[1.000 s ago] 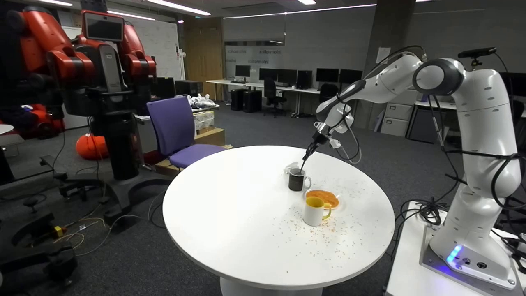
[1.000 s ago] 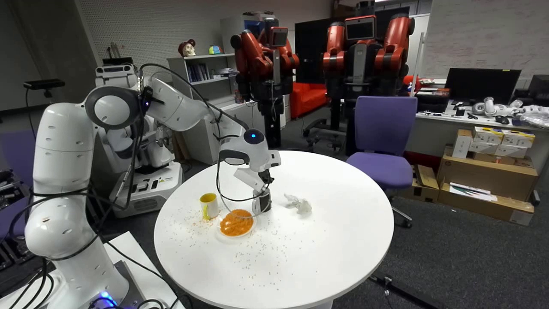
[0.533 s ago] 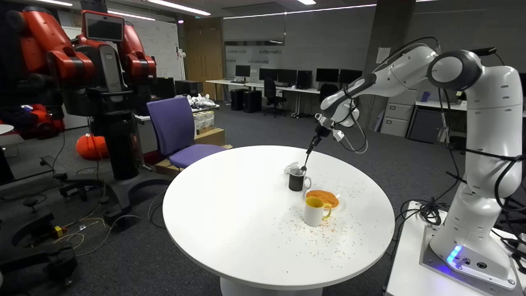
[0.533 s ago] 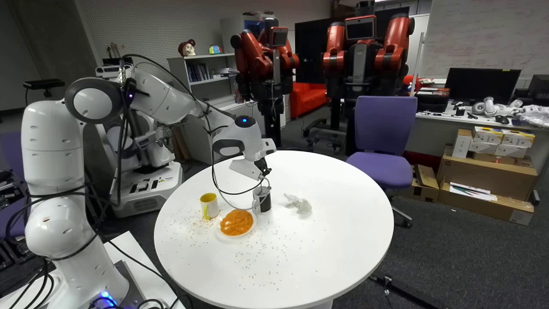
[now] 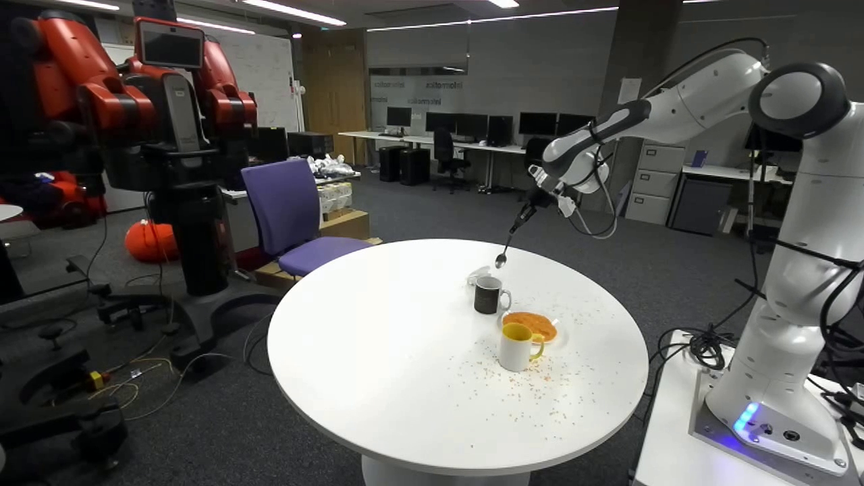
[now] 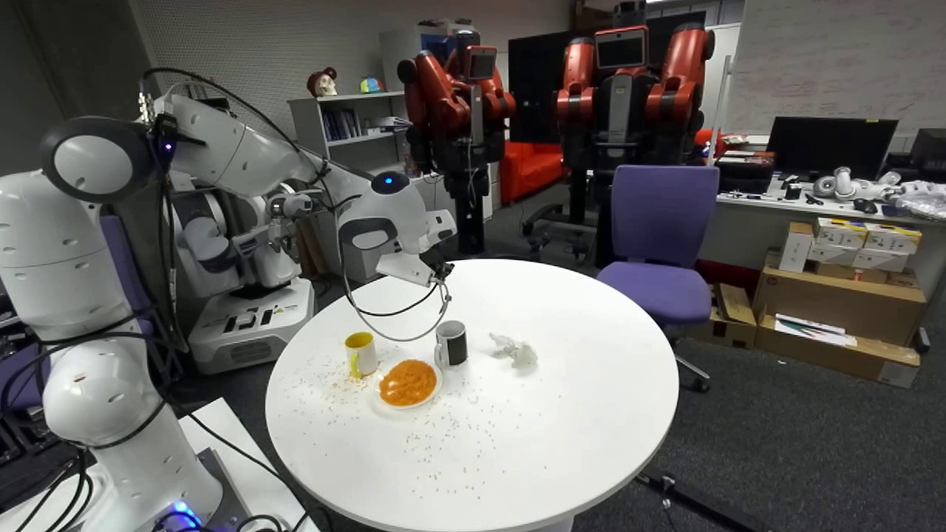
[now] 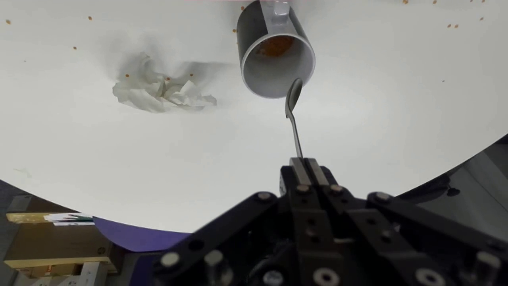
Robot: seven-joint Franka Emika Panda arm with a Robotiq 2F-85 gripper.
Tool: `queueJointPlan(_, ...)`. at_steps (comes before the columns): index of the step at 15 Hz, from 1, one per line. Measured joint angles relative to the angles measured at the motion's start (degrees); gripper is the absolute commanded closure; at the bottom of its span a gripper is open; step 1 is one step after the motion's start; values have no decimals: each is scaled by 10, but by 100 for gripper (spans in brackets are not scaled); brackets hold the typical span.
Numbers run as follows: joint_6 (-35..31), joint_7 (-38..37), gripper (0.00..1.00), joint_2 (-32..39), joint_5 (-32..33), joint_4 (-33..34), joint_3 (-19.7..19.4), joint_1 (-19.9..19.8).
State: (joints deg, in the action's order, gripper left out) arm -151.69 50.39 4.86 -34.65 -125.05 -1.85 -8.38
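My gripper (image 7: 304, 159) is shut on the handle of a metal spoon (image 7: 294, 96), which points down and away from the fingertips. The spoon's bowl hangs above the table near a black-and-white mug (image 7: 254, 24), apart from it in an exterior view (image 5: 487, 297). Inside the upright mug some orange grains (image 7: 276, 45) lie at the bottom. Whether the spoon carries anything I cannot tell. Close to the mug, a plate (image 6: 438, 388) holds a mound of orange grains (image 6: 407, 382). Beside that plate stands a white cup with yellow inside (image 6: 360, 356).
Crumpled white tissue (image 7: 158, 94) lies by the mug. Loose grains are scattered over the round white table (image 5: 378, 364), mostly around the plate and cup. A purple chair (image 6: 658, 222) stands beside the table's edge. A cable loop (image 6: 399, 336) hangs from the arm's wrist.
The spoon has come up out of the black-and-white mug and now hangs above it. My arm has risen and drawn back towards its base. Mugs, plate and tissue have stayed in place.
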Motion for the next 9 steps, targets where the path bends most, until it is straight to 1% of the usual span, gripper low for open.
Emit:
queueJointPlan(2,18,0,99,-21,1,-25,-3,0)
queueJointPlan(4,71,0,99,-42,3,-47,-13,0)
queueJointPlan(7,170,1,99,-75,3,-75,-41,-2)
queueJointPlan(9,195,1,99,-92,3,-95,-62,-6)
